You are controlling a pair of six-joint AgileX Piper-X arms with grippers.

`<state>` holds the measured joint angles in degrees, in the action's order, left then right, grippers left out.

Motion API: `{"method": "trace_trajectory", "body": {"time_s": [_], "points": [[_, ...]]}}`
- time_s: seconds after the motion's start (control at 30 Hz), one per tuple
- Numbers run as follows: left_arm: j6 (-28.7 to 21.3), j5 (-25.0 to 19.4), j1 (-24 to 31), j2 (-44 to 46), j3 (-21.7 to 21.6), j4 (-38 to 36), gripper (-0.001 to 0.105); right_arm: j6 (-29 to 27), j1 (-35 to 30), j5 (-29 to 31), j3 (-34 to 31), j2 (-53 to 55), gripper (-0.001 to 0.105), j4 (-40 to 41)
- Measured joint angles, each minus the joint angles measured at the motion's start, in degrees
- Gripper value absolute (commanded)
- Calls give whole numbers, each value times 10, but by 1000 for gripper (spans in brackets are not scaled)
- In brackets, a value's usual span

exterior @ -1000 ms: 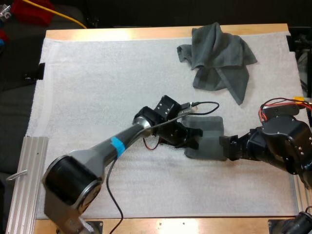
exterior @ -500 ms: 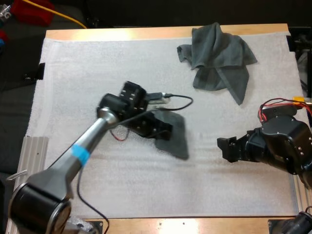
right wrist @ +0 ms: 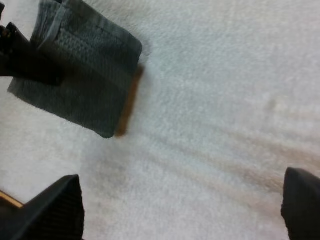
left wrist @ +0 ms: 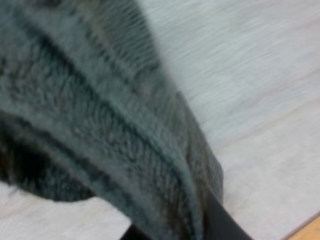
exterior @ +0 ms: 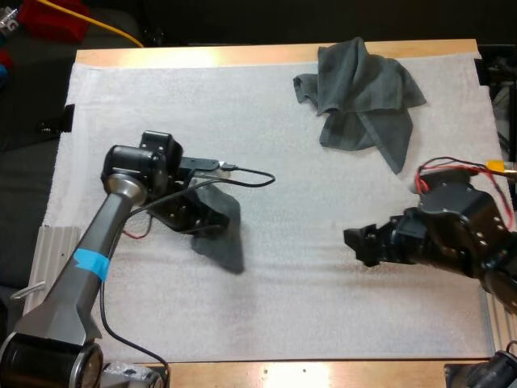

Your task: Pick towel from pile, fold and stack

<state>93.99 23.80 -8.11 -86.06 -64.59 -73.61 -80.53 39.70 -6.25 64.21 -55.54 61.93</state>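
High view | towels: 2 | crumpled towel (exterior: 361, 97) far right on mat (exterior: 307, 315) | left gripper (exterior: 200, 221) clamped on folded towel (exterior: 230, 241) mid-left, arm reaching from near-left | right gripper (exterior: 361, 245) fingers apart, high over bare mat

The mat (exterior: 283, 307) is white with a fine, faintly ribbed nap. The table (exterior: 242, 55) along the mat's far and near edges is pale orange-brown wood. On the mat's far right part, the crumpled towel (exterior: 363, 97) is dark grey-green with a slightly darker hem band. Toward the mat's left side, the folded towel (exterior: 228, 234) is the same dark grey-green. In the left wrist view the folded towel (left wrist: 100, 125) shows fine ribs in its pile, and in the right wrist view a woven border band crosses the folded towel (right wrist: 85, 75). The left jaws and right jaws are black. The left arm (exterior: 103, 234) is silver-grey with a bright blue tape band. The right arm (exterior: 468, 234) is black with red wires. Just off the mat's left edge, a rail (exterior: 48, 255) is pale ribbed metal.
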Motion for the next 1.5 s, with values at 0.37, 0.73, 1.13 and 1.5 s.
{"method": "trace_trajectory", "body": {"time_s": [0.37, 0.73, 1.13, 1.5], "points": [[-26, -94, 112, 0, -1, -3, 0, 0, 0, -26, 0, -49, 78, -30], [-35, -126, 134, -47, -3, 13, 0, 0, 0, -42, 0, -67, 78, -48], [-35, -296, 140, -54, -3, 3, 0, 0, 0, -46, 0, -67, 78, -48], [-35, -321, 141, -54, -3, 16, 0, 0, 0, -46, 0, -67, 78, -48]]}}
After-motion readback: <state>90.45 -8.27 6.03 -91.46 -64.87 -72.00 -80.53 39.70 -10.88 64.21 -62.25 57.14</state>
